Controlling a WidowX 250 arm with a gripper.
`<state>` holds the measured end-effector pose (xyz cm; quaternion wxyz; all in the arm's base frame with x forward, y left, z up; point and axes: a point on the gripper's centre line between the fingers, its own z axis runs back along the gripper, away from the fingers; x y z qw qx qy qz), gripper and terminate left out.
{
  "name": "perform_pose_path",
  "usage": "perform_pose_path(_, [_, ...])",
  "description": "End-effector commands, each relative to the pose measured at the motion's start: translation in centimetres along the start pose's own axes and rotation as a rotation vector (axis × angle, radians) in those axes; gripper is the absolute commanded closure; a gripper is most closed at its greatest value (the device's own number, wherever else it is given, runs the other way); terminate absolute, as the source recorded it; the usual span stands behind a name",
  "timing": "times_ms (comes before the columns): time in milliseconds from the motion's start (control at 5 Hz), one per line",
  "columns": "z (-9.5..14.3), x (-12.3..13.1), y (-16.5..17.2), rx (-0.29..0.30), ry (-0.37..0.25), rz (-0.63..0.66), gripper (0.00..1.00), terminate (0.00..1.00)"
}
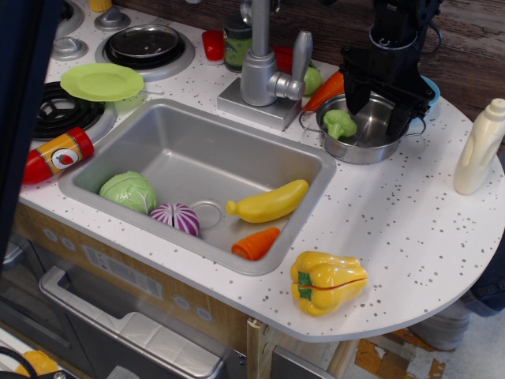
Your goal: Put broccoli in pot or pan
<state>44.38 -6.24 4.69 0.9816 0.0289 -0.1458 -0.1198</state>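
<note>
The broccoli (340,123), a small light-green floret, lies inside the shiny steel pot (357,148) at its left side. The pot stands on the counter right of the tap. My gripper (378,109) hangs just above the pot, open and empty, its two black fingers spread over the pot's middle and right side. The broccoli sits just left of the left finger, apart from it.
The sink (197,170) holds a cabbage (129,192), a purple onion (177,218), a banana (268,203) and a carrot (256,243). A yellow pepper (327,281) lies at the front. A white bottle (480,148) stands right of the pot. A tap (263,55) stands left of it.
</note>
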Motion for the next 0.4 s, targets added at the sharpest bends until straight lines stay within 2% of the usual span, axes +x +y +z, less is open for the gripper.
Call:
perform_pose_path(0, [2.10, 1.62, 0.44, 0.009, -0.070, -0.013, 0.00, 0.00])
perform_pose_path(200, [2.10, 1.62, 0.44, 0.009, -0.070, -0.013, 0.00, 1.00])
